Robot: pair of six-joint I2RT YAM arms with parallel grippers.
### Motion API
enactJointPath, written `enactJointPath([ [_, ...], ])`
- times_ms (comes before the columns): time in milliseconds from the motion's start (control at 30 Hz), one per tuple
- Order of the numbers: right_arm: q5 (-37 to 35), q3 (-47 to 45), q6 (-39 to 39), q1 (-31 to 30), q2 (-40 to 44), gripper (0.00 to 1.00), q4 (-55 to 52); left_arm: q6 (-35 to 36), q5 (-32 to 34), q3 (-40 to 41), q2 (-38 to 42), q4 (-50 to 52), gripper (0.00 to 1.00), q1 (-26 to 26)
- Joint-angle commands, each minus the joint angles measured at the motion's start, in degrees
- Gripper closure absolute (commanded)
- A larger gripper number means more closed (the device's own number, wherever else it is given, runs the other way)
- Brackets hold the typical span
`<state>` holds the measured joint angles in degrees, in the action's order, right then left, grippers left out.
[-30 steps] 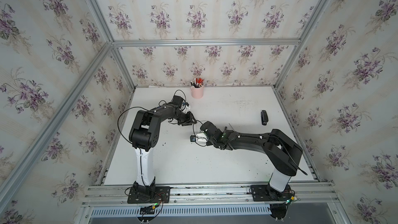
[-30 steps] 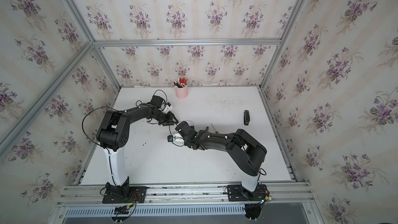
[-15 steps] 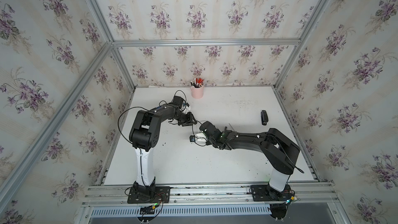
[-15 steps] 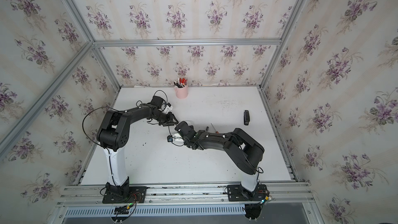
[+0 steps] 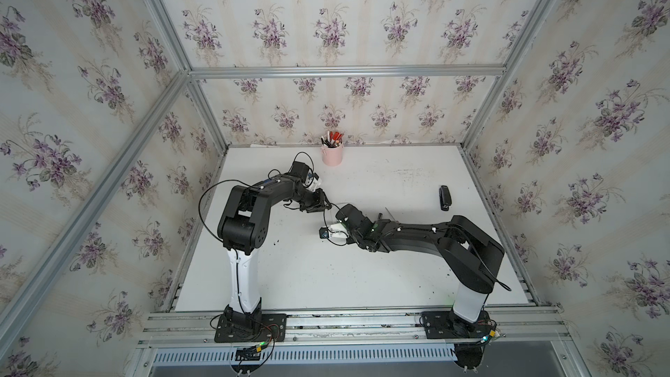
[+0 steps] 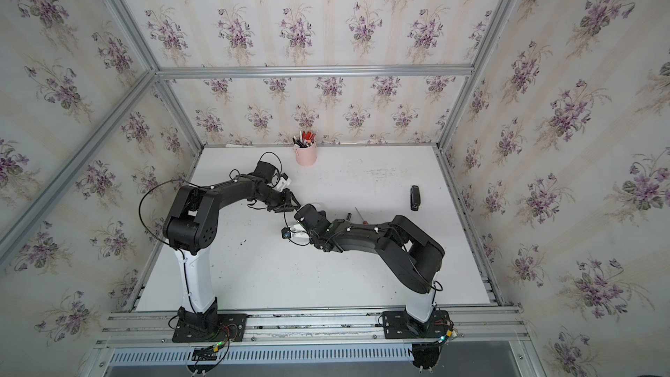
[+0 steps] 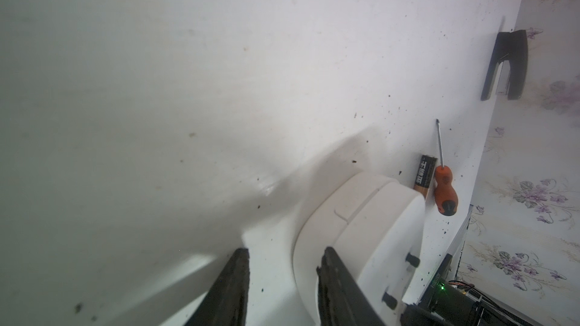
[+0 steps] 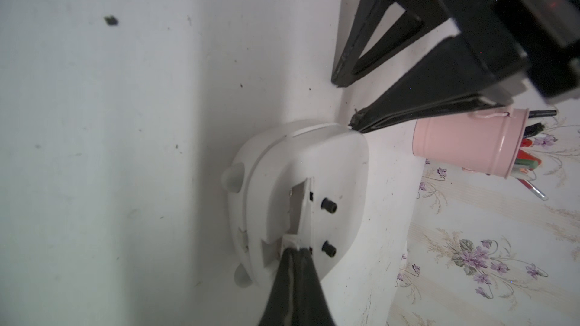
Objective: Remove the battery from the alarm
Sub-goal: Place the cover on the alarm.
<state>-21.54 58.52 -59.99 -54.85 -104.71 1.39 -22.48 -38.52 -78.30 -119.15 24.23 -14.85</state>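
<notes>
Floral wallpaper walls in a white desk, and near its middle both arms meet over the alarm. The right fingers are pressed together on the foot of the thin white cover, which stands up out of the alarm's back beside two black knobs. The bay behind the cover looks open, and no cell shows in it. The left fingers stand partly apart and hold nothing. One tip rests against the alarm's rim and the other sits clear of it over the desk, so they seem to brace the alarm rather than grip it. Just past the alarm, toward the right edge, the battery lies flat on the desk, close against the screwdriver, perhaps touching its orange handle. Farther out are a black stapler near the right edge and a pink cup at the back edge. By my reading the removal itself is done and the step in hand is dealing with the cover. The next move calls for a gentle release or closing of that flap while the left tip steadies the alarm. After that both arms need to draw back without nudging the battery.
</notes>
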Motion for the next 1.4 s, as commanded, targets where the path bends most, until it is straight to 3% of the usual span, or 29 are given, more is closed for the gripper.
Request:
enactJointPath([
  [0, -0.4, -0.3, 0.6, 0.0, 0.3, 0.99, -2.7, 0.9, 0.1, -0.1, -0.4, -0.6, 0.58, 0.0],
  [1133, -6.7, -2.2, -5.4, 0.0, 1.2, 1.00, 4.0, 0.9, 0.2, 0.6, -0.7, -0.9, 0.58, -0.8],
  [1267, -8.2, -1.4, -3.6, 0.1, 1.6, 1.00, 4.7, 0.9, 0.5, 0.7, -0.6, -0.7, 0.57, -0.8],
  [1367, -8.4, 2.5, 3.5, 1.0, 1.7, 0.95, 1.3, 0.2, 1.2, 0.7, -0.2, -0.8, 0.54, -0.8],
])
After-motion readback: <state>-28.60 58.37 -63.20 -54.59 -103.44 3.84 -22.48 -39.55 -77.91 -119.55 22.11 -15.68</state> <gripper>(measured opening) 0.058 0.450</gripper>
